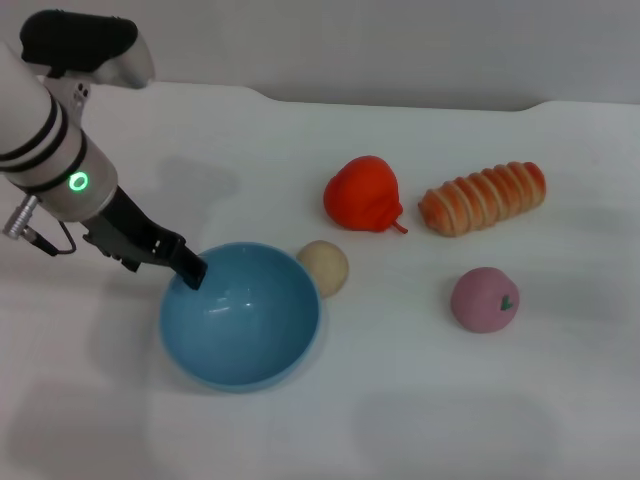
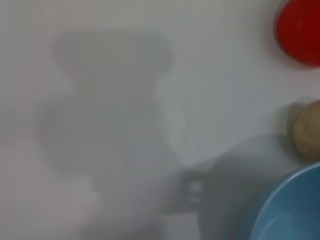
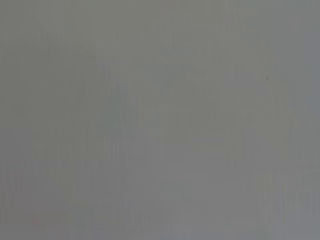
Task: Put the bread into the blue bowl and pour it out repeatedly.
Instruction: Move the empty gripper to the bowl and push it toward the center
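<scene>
- The left gripper (image 1: pixel 192 272) is sitting at the far-left rim of the blue bowl (image 1: pixel 245 330); its dark fingers (image 1: pixel 188 268) are reaching the rim, seemingly with one tip inside the wall, but whether they are clamped on it or standing apart I cannot tell.
- The bowl is resting upright and empty on the white surface (image 1: pixel 400 400); the bread (image 1: pixel 484 197) is lying well apart from the fingers, on the far side of the bowl and beyond the red fruit (image 1: pixel 364 194).
- The small beige ball (image 1: pixel 323 266) is touching or just beside the bowl's rim opposite the fingers; the pink fruit (image 1: pixel 484 299) is lying apart from both.
- Judging the step: the left arm seems to be taking hold of the rim so as to steady or tip the bowl; a good hold needs one finger inside the wall and one outside, seated deep enough that the glossy plastic is not slipping out.
- Any tipping should be going away from the beige ball, since a nudge could be rolling it off.
- The right gripper is showing in no view; its wrist camera is giving only flat grey; the bread is lying on its side, so it is likely the one to fetch it.
</scene>
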You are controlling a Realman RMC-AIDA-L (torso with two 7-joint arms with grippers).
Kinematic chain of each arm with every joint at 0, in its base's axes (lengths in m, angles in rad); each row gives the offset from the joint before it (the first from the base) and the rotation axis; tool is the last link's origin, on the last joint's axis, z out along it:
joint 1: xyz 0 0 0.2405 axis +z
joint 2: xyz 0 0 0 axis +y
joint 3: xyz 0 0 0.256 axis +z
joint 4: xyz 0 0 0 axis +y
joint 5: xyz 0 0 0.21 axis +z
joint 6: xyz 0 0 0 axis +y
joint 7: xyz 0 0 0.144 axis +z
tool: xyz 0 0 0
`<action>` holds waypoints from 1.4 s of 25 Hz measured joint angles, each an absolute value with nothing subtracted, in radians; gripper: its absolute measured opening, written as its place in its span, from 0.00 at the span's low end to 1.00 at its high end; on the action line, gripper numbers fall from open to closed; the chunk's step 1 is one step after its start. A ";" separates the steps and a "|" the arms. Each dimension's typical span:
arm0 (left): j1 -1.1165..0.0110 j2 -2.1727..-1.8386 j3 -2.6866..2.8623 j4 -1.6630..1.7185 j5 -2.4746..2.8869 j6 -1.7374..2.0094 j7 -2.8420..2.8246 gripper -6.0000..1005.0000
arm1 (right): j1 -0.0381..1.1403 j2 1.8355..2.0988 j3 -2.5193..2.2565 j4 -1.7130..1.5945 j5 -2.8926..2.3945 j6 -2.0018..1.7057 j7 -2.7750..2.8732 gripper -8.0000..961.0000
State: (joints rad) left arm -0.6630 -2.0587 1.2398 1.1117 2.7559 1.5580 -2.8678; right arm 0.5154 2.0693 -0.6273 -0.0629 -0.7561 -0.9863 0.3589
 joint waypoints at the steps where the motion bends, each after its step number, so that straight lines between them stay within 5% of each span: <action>1: -0.665 -2.059 1.242 1.102 2.756 1.556 -2.868 0.73 | 0.515 2.069 -0.627 -0.063 -0.756 -0.986 0.359 0.59; 18: -0.692 -2.060 1.273 0.945 2.723 1.465 -2.855 0.69 | 0.515 2.069 -0.627 -0.069 -0.756 -0.986 0.359 0.58; 21: -0.694 -2.061 1.285 0.928 2.710 1.453 -2.855 0.54 | 0.515 2.069 -0.627 -0.070 -0.756 -0.986 0.359 0.58; 35: -0.699 -2.060 1.297 0.893 2.700 1.452 -2.854 0.47 | 0.515 2.069 -0.626 -0.072 -0.756 -0.986 0.359 0.58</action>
State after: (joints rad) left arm -0.6994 -2.0598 1.2973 0.8935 2.6997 1.4523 -2.8536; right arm 0.5153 2.0693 -0.6263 -0.0721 -0.7562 -0.9864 0.3589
